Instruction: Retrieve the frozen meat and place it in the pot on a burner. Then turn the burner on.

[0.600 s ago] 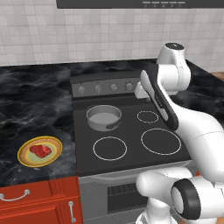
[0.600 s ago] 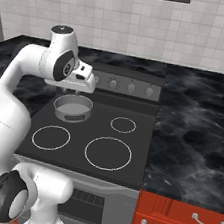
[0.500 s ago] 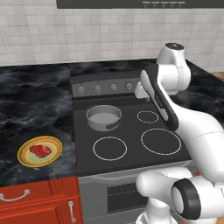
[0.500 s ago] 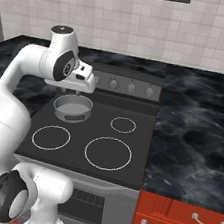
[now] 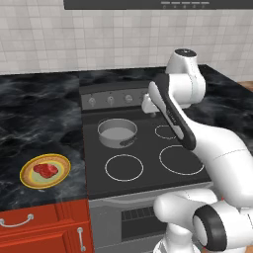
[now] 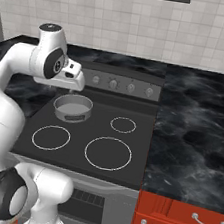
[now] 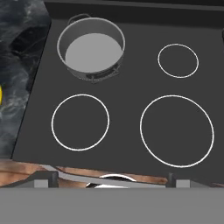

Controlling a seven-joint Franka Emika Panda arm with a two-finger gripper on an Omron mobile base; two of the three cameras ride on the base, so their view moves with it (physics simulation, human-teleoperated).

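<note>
Frozen meat (image 5: pixel 45 170) sits on the yellow-rimmed plate (image 5: pixel 28 182) on the black marble counter (image 5: pixel 34 113), left of the cooktop (image 5: pixel 148 143) and well apart from the pot (image 5: pixel 117 132). It's a small red chunk near the plate's middle.

Pot stands on the rear-left burner (image 5: pixel 101 144) of the black glass cooktop, pale inside bare, short dark handle (image 7: pixel 103 77) facing the cooktop's front edge. In the right base view the pot (image 6: pixel 73 107) sits just below the arm's wrist.

Gripper (image 5: pixel 147 104) hangs above the front of the cooktop, right of the pot, touching nothing. Fingers spread wide, nothing between them (hand view: the tips (image 7: pixel 45 178) sit at the two bottom corners with clear space between).

Hand view looks straight down on the cooktop: pot (image 7: pixel 91 48) upper left, small white-ringed zone (image 7: pixel 178 61) upper right, two larger ringed zones (image 7: pixel 80 123) below. A sliver of the yellow plate rim (image 7: pixel 1 94) shows at the left edge.

Red cabinet drawers (image 5: pixel 39 229) sit under the counter below the plate.
</note>
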